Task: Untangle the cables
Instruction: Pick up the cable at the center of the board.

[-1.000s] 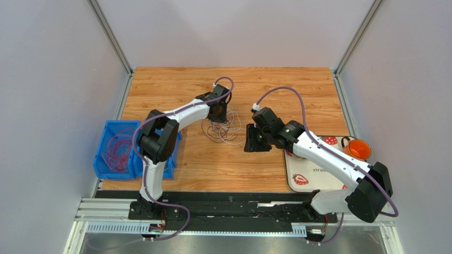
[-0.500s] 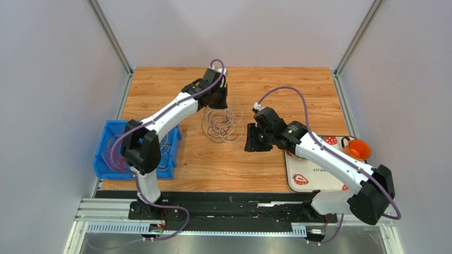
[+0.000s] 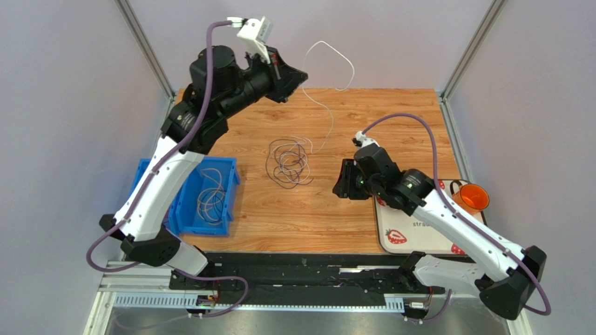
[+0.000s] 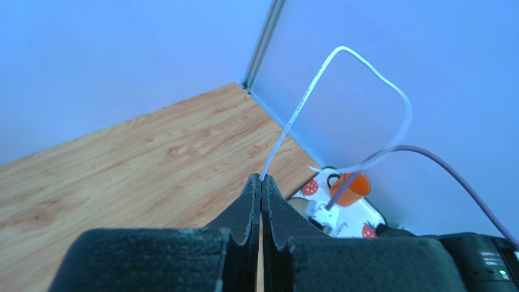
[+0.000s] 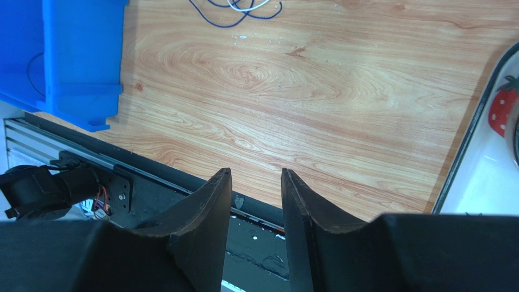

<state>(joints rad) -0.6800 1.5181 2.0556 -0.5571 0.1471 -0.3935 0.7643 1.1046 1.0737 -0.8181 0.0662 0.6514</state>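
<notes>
Judged light and limp, the white cable is pinched in the clenched left hand above the tangle; loose loops are best gripped; the right hand is held parted, empty

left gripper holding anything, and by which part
The left gripper is shut on the white cable, pinched between its fingertips, seemingly partway along; a loop arcs beyond them. The right gripper holds nothing.

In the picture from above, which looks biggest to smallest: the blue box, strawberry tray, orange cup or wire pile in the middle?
Blue box and strawberry tray: about alike and both partly hidden, so I won't rank them.
Then the wire pile.
Smallest: the orange cup.
</notes>
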